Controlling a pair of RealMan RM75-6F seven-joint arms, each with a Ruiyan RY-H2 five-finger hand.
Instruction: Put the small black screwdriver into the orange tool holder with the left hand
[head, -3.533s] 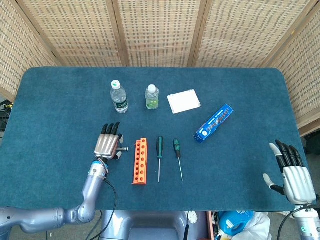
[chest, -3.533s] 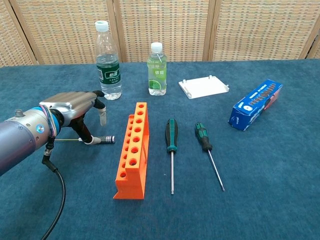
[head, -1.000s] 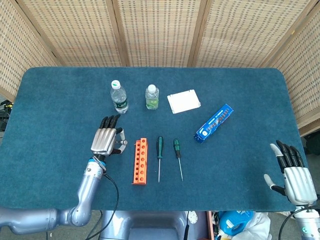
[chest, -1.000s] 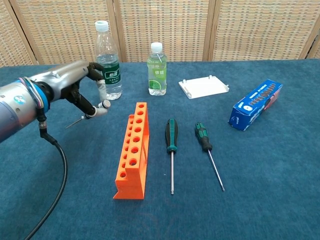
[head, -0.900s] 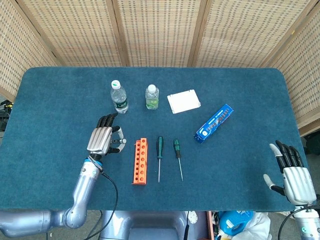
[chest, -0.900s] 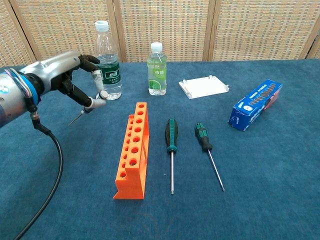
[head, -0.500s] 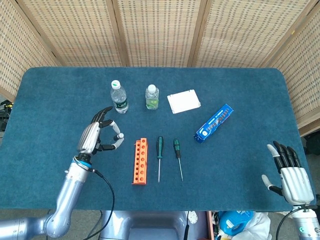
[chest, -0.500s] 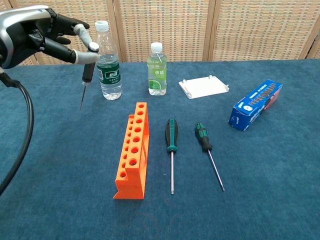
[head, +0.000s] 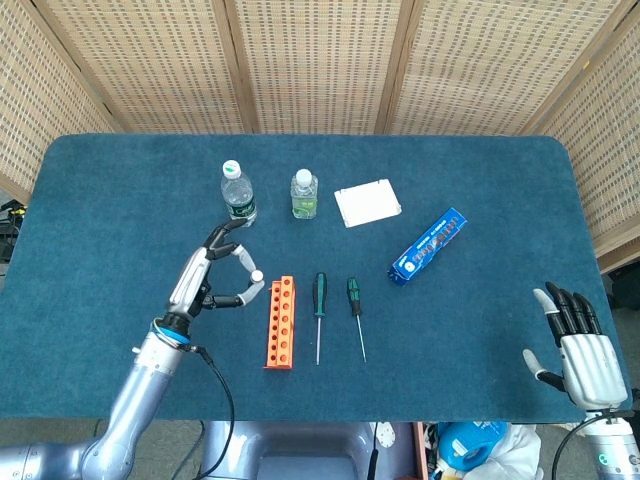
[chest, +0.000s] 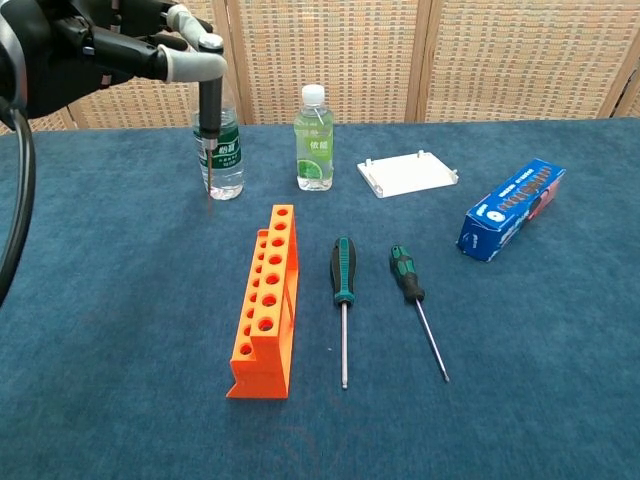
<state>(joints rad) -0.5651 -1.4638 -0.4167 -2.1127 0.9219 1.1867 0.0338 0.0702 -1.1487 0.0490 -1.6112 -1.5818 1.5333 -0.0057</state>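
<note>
My left hand (chest: 110, 45) (head: 205, 275) is raised well above the table, left of the orange tool holder (chest: 266, 298) (head: 281, 321). It pinches the small black screwdriver (chest: 210, 115) by its top, and the tool hangs upright with its tip pointing down, in front of a bottle. In the head view the screwdriver (head: 254, 290) shows end-on beside the holder's far end. The holder lies on the blue cloth with its row of holes facing up. My right hand (head: 582, 350) hovers open over the table's near right corner.
Two green-handled screwdrivers (chest: 343, 300) (chest: 415, 300) lie right of the holder. Two water bottles (chest: 217, 125) (chest: 313, 140), a flat white plate (chest: 408, 172) and a blue box (chest: 510, 208) stand further back. Wicker screens close in the table.
My left hand has lifted the small black screwdriver off the cloth, turned it from lying flat to upright, and carried it up and to the right toward the holder. The right hand has stayed put.
</note>
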